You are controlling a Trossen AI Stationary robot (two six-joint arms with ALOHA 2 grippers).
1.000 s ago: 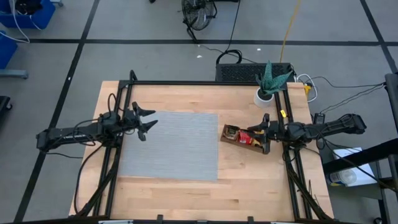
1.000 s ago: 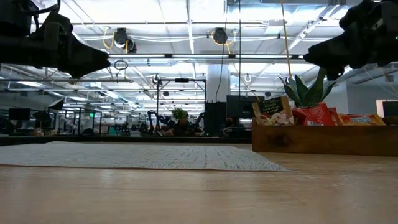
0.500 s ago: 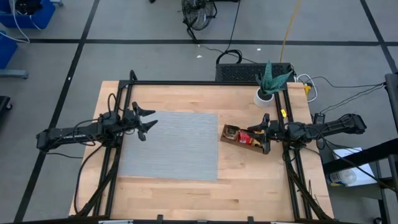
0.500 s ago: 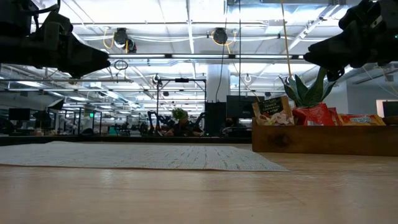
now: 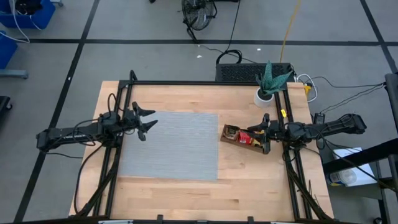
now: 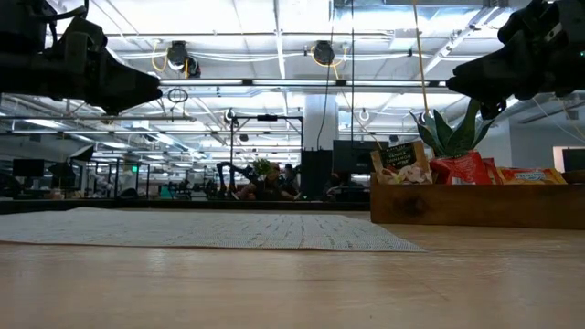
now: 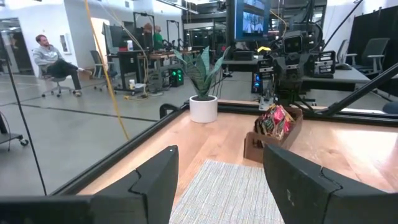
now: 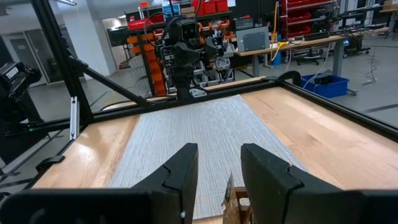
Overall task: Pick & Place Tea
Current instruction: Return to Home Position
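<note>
I am hovering my partly open right gripper (image 5: 265, 133) well above the tea (image 5: 246, 137) in the tray (image 5: 226, 130), my spread left gripper (image 5: 148, 121) waiting across the mat (image 5: 174, 146).

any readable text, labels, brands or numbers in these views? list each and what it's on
Nothing can be quoted; no text is legible.
tea sachets in the wooden tray: printed wrappers, lettering too small to read.
monitor beyond the table: picture on screen, blurred, no words legible.
left claw, right claw: no markings show.
</note>
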